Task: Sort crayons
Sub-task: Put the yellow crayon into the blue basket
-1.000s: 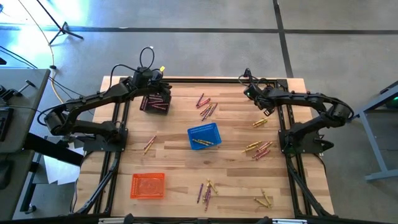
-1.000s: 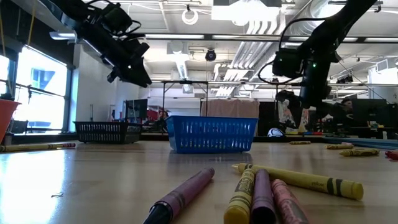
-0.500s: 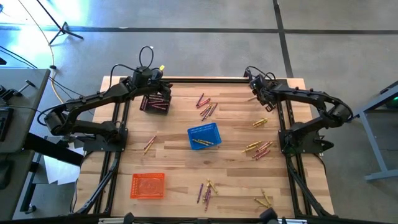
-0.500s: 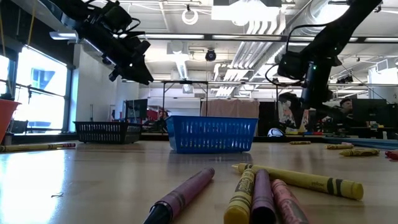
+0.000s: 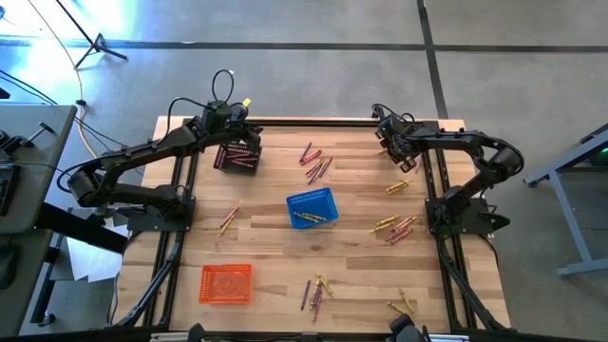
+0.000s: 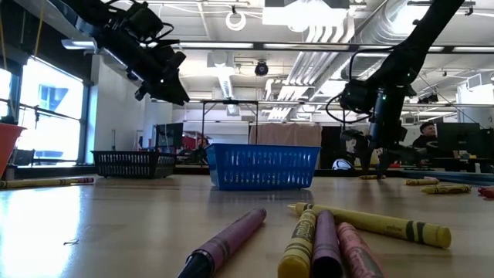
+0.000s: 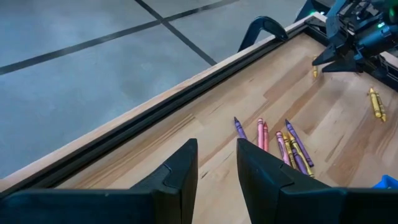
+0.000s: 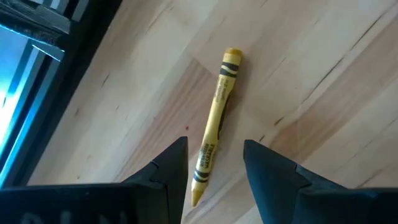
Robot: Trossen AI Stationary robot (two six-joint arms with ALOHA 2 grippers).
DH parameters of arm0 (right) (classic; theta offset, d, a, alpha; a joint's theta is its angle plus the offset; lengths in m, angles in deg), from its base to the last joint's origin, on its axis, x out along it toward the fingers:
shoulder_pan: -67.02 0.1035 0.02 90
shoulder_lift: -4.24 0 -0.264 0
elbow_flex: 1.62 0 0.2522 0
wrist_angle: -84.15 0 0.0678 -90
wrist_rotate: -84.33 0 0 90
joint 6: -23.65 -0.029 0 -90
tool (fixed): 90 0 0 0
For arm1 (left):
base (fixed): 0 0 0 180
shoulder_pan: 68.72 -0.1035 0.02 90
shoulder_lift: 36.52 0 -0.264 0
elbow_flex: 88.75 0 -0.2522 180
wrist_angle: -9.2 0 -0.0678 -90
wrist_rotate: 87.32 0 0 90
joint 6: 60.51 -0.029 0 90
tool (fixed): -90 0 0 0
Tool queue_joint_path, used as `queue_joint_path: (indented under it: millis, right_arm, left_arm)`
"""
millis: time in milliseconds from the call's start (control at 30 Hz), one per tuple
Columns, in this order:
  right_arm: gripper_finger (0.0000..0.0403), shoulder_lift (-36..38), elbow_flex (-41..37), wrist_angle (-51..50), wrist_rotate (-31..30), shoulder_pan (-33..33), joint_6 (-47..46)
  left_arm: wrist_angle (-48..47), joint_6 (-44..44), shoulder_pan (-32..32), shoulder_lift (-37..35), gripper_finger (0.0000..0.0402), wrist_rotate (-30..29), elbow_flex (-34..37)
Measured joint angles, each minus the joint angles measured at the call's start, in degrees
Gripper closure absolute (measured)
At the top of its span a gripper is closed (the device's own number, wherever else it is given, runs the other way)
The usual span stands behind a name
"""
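Crayons lie in small groups across the wooden table: purple and pink ones (image 5: 313, 161) at the far middle, yellow ones (image 5: 397, 187) at the right, more (image 5: 313, 290) near the front. A single yellow crayon (image 8: 214, 118) lies flat on the wood. My right gripper (image 8: 214, 155) points down over its lower end, open, with one finger on either side and not touching it. My left gripper (image 7: 216, 155) hangs open, with nothing between its fingers, above the far left by the black basket (image 5: 237, 157).
The blue basket (image 5: 312, 207) stands mid-table with a few crayons inside. The orange basket (image 5: 225, 282) sits near the front left. The black basket holds reddish crayons. A dark rail (image 7: 186, 81) runs along the table's far edge, close to both grippers.
My right gripper has swung toward the table's far edge and come down close to the tabletop, tipping further downward. Its fingers have stayed open.
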Motion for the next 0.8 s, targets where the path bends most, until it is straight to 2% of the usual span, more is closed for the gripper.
queue_joint_path:
  millis: [133, 233, 533, 667, 800]
  right_arm:
    - [0.0261, -0.1, 0.0, 0.0, 0.1, -0.3, 2.1]
    - [0.0277, -0.1, 0.0, -0.3, 1.2, -0.8, 3.0]
    - [0.0392, -0.2, -0.1, -3.9, 2.9, -0.9, 7.2]
    - [0.0383, -0.1, -0.1, -3.6, 4.7, -1.0, 11.2]
    - [0.0394, 1.2, 1.1, -2.5, 8.9, -0.3, 16.3]
  left_arm:
    - [0.0, 0.0, 0.0, 0.0, 0.0305, 0.0, 0.0]
    - [0.1, 0.1, 0.0, 0.0, 0.0305, -0.1, 0.0]
    - [2.3, 1.8, 0.0, 0.0, 0.0307, -0.1, 0.0]
    - [2.4, 4.5, 0.0, 0.0, 0.0307, -0.1, 0.0]
    - [2.4, 5.9, 0.0, 0.0, 0.0307, -0.1, 0.0]
